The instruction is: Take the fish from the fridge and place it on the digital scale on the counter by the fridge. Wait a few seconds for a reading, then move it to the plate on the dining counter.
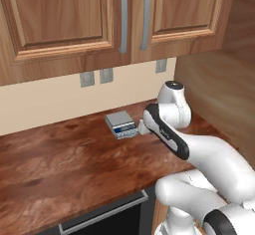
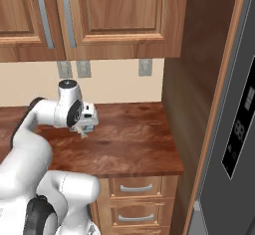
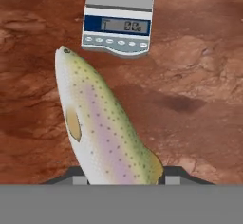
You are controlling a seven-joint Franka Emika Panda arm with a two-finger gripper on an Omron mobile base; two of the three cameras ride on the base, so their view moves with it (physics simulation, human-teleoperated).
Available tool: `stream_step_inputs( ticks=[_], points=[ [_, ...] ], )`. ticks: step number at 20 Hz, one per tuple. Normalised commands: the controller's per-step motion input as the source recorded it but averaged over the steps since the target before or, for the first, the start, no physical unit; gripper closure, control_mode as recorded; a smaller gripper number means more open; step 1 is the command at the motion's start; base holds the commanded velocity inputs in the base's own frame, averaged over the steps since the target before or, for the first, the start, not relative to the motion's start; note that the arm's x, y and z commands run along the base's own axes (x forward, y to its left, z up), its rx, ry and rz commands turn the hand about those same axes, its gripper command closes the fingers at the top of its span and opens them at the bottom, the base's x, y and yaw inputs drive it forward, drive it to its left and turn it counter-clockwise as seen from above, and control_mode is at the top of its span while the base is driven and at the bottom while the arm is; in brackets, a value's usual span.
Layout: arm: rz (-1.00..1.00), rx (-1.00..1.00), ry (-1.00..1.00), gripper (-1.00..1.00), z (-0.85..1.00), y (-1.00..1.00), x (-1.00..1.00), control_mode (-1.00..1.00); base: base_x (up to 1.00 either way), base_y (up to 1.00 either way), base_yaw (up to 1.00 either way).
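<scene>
The fish (image 3: 99,128), pale and speckled with a pink stripe, hangs head-out from my gripper (image 3: 123,178), which is shut on its tail end. Just past its head the digital scale (image 3: 118,19) sits on the counter (image 3: 190,76), its blue display lit. In the left base view the scale (image 1: 121,124) lies near the back wall, with my hand right beside it on the right. From the right base camera my gripper (image 2: 84,127) hovers low over the counter (image 2: 129,149), a bit of the fish (image 2: 82,133) poking below it. The grey fridge (image 2: 239,129) stands at the far right.
Wooden wall cabinets (image 1: 74,15) hang above the counter, with outlets (image 1: 87,78) on the cream wall. A tall wooden side panel (image 2: 194,79) separates the counter from the fridge. Drawers (image 2: 137,189) sit under the worktop, and a dark appliance front (image 1: 109,219) shows below its edge.
</scene>
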Motion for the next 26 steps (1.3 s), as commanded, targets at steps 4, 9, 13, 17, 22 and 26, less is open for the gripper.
stream_step_inputs(
  ticks=[4,9,13,17,22,26],
  points=[
    [-0.06,0.00,0.00,1.00,0.78,-0.29,-1.00,-1.00,0.00,0.00,0.00],
    [-0.08,0.00,0.00,1.00,0.86,-0.22,-1.00,-1.00,0.00,0.00,0.00],
    [-0.10,0.00,0.00,1.00,0.86,-0.22,-1.00,-1.00,0.00,0.00,0.00],
    [-0.10,0.00,0.00,1.00,0.83,-0.20,-1.00,-1.00,0.00,0.00,0.00],
    [-0.06,0.00,-0.02,1.00,0.72,-0.03,-0.87,-1.00,0.00,0.00,0.00],
    [0.00,0.00,-0.03,1.00,0.06,0.00,-0.03,-1.00,0.00,0.00,0.00]
  ],
)
